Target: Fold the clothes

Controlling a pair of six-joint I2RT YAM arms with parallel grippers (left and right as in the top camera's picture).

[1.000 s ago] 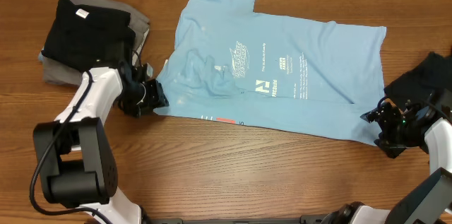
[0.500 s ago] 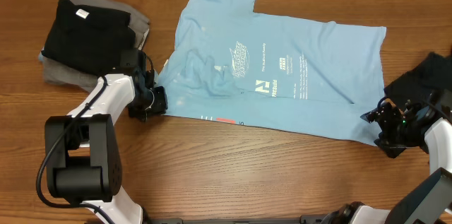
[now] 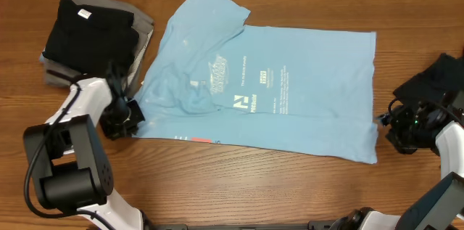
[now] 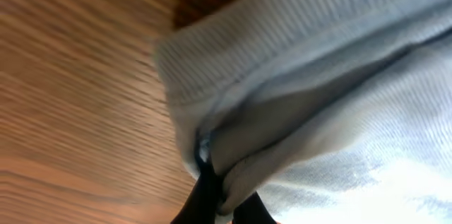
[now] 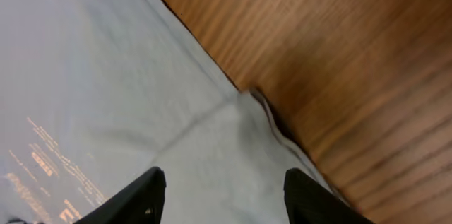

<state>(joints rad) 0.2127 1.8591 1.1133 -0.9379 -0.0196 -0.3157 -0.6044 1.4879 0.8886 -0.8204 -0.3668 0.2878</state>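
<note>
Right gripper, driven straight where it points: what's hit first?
Most likely the light blue T-shirt: its hem corner lies directly ahead of the right gripper, between the open fingers. Wooden table shows just beside it; depth is unclear.

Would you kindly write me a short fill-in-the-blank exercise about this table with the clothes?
1. The left pincer is shut on the edge of the light ____ T-shirt.
2. In the far left corner, a folded ____ garment lies on a grey one.
3. The pincer whose fingers stand open over the T-shirt is the ____ one.
Missing words: blue; black; right.
</note>
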